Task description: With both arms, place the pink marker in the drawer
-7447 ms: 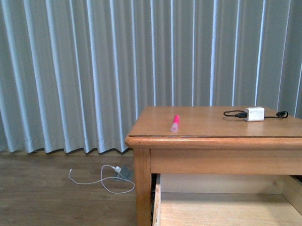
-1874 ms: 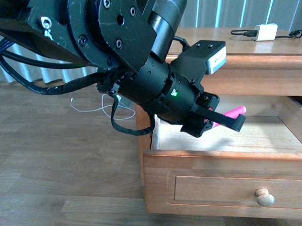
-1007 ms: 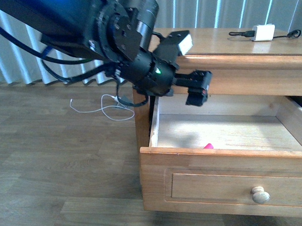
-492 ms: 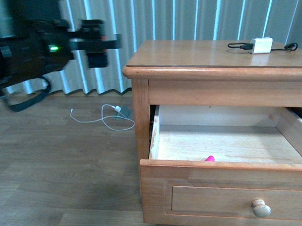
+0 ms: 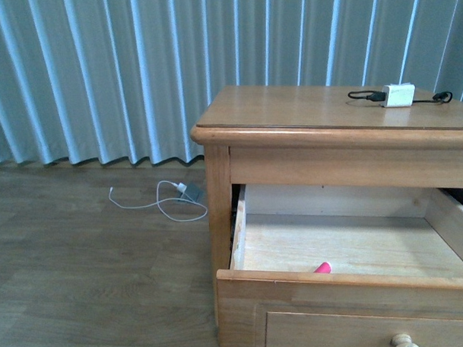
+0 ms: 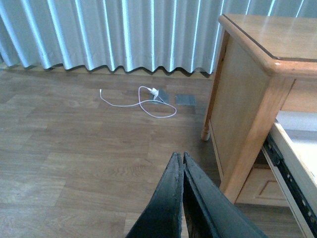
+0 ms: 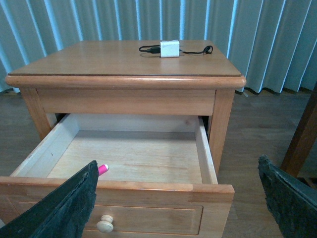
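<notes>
Pink short marker point(image 7: 102, 169) lies inside the open light-brown wooden drawer point(image 7: 205, 148) at its front edge, placement judged done; my left pincer point(image 6: 182, 168) pressed closed, empty, right pincer point(image 7: 177, 163) wide.

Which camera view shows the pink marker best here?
The right wrist view: it looks down into the drawer and shows the pink marker lying by the front wall. The front view shows only its pink tip above the drawer front. The left wrist view shows none of it.
</notes>
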`<action>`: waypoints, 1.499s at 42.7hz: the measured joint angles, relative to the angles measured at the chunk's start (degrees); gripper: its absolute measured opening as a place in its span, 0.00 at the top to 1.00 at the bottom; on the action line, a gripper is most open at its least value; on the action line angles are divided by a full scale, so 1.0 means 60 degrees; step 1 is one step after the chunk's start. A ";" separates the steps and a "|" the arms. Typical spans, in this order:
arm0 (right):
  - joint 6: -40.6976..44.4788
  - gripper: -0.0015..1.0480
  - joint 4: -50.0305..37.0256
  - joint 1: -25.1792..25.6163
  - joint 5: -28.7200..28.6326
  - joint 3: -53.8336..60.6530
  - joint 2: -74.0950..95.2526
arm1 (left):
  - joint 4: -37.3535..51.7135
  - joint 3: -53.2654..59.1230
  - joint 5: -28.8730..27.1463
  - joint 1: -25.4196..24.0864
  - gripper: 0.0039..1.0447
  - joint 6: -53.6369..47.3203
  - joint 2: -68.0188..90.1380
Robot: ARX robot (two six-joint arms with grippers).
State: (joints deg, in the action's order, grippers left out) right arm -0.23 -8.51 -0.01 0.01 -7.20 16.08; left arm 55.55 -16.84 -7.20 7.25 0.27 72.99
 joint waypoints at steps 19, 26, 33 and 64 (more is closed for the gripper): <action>0.0000 0.08 0.0000 0.0000 0.0000 0.0000 0.0000 | -0.0681 0.1927 0.1144 -0.1115 0.96 0.0000 -0.2699; 0.0000 0.08 0.0000 0.0000 0.0000 0.0000 0.0000 | -0.1169 0.2452 0.1209 -0.1188 0.96 0.0000 -0.3537; 0.0004 0.08 0.0000 0.0000 -0.0004 0.0000 0.0000 | -0.2375 0.2575 0.1202 -0.1191 0.96 0.0000 -0.4994; 0.0004 0.08 0.0000 0.0000 0.0000 0.0000 0.0000 | -0.6492 0.2590 0.1202 -0.1191 0.96 0.0000 -0.9435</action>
State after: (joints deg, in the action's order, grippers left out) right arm -0.21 -8.51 -0.01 0.01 -7.20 16.08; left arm 16.60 -1.30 0.01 0.10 0.27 16.38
